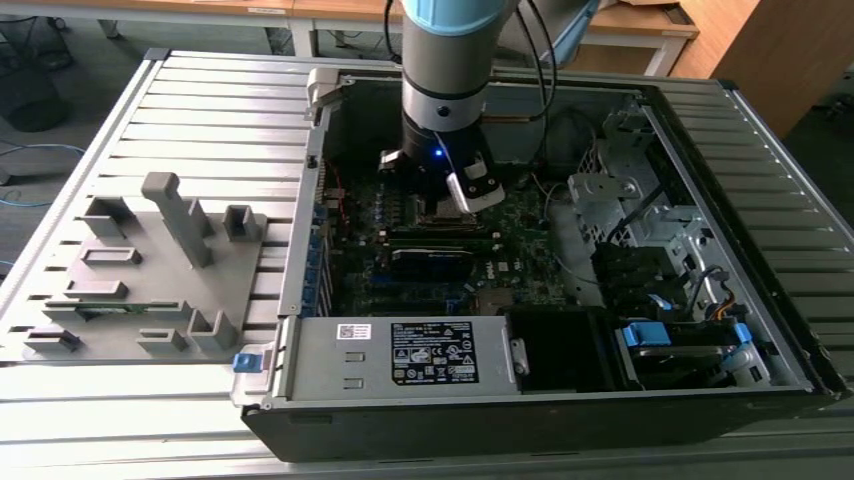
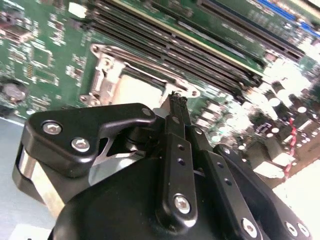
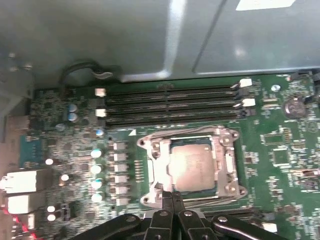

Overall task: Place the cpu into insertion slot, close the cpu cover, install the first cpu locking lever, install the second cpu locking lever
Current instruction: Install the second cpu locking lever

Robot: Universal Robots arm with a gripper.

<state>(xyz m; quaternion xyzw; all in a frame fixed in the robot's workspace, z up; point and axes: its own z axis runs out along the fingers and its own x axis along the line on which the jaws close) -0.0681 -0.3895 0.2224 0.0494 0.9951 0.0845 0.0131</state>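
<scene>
Slatted grey metal tabletop carried an open computer case, the arm reaching down over its motherboard. In the first wrist view the cpu lay seated in the insertion slot with the cpu cover down around it. The gripper hung at the socket's near edge, its fingers pressed together on nothing. Judging by this, the locking-lever step was in hand; it called for catching a thin lever precisely and swinging it under its hook.
</scene>
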